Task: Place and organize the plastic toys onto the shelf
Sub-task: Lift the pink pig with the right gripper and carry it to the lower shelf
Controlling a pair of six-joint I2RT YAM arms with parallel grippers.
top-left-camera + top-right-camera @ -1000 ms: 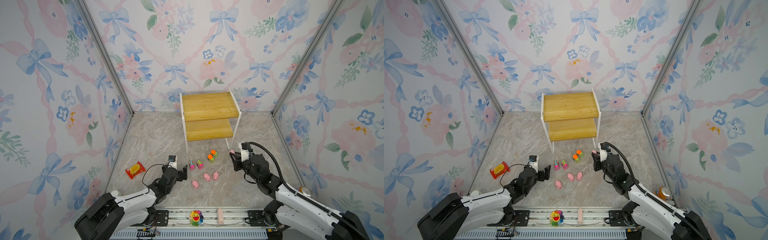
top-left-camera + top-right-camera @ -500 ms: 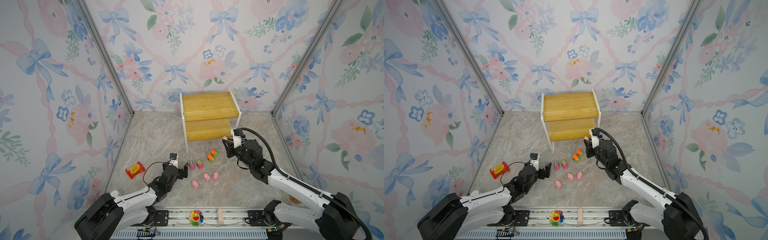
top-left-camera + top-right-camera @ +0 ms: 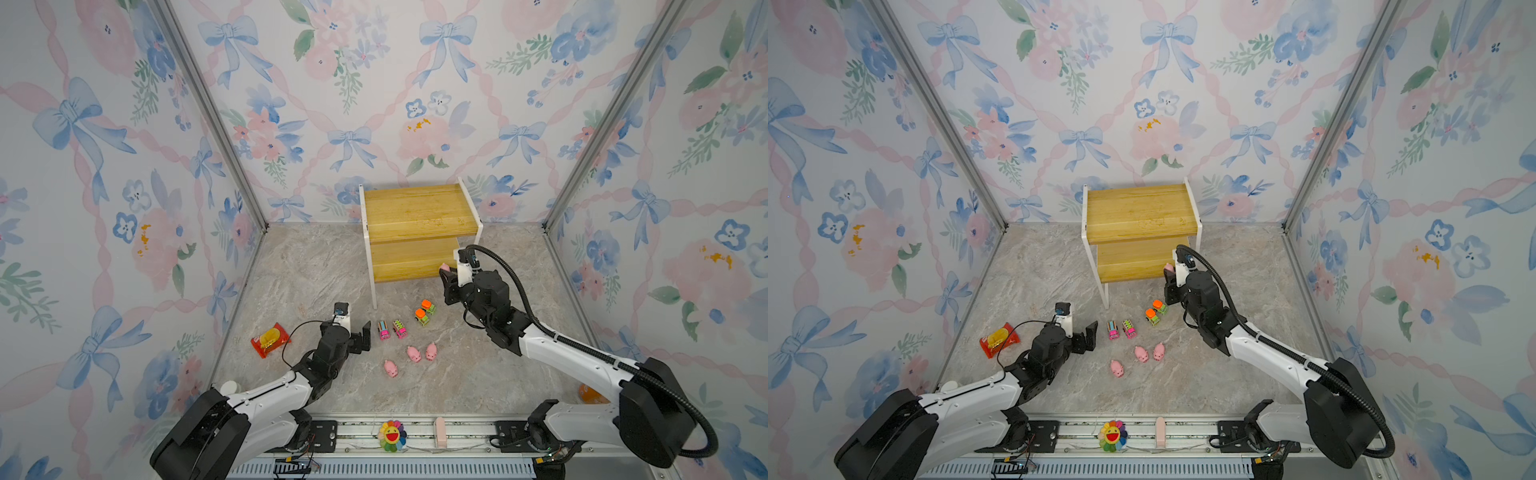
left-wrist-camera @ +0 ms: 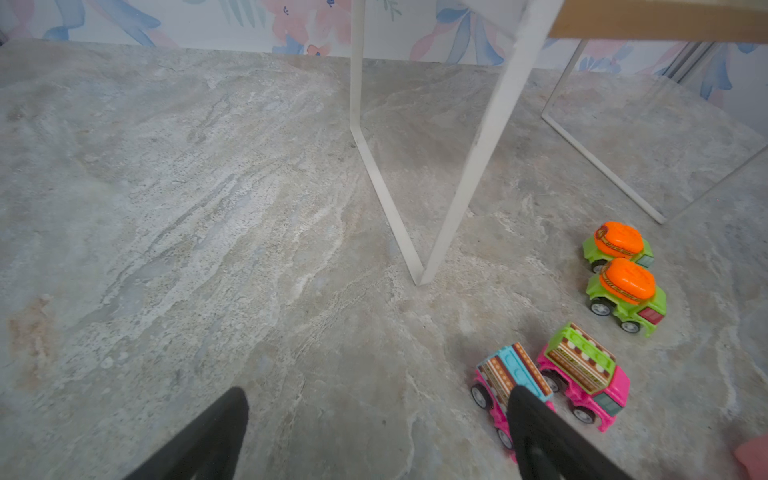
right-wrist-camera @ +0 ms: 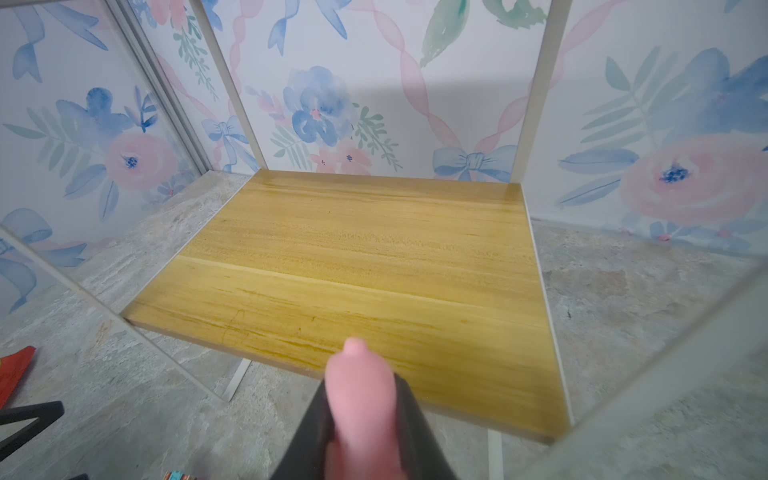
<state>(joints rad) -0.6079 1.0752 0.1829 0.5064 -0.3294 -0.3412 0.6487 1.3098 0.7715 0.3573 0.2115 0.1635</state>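
Right tool (image 5: pixel 360 384): clamped on a pink pig (image 3: pixel 444 267), whose body sticks out past the fingertips. It hangs at the front edge of the lower board (image 5: pixel 374 270), near the 5 o'clock corner of the shelf (image 3: pixel 419 210) in both top views. Both boards are bare. Recommended: advance toward 12 o'clock beneath the upper board (image 3: pixel 1140 212), keeping clear of the white frame uprights (image 5: pixel 536 104). Lower until the feet meet wood, then release. Set it deep and to one side, leaving room for a row. Left tool (image 4: pixel 378 397): spread wide, empty, just beside a pink truck (image 4: pixel 507 374). Three more pigs (image 3: pixel 413 353) and the green trucks (image 3: pixel 422 316) lie on the worktop (image 3: pixel 478 374), at 6 o'clock from the shelf.
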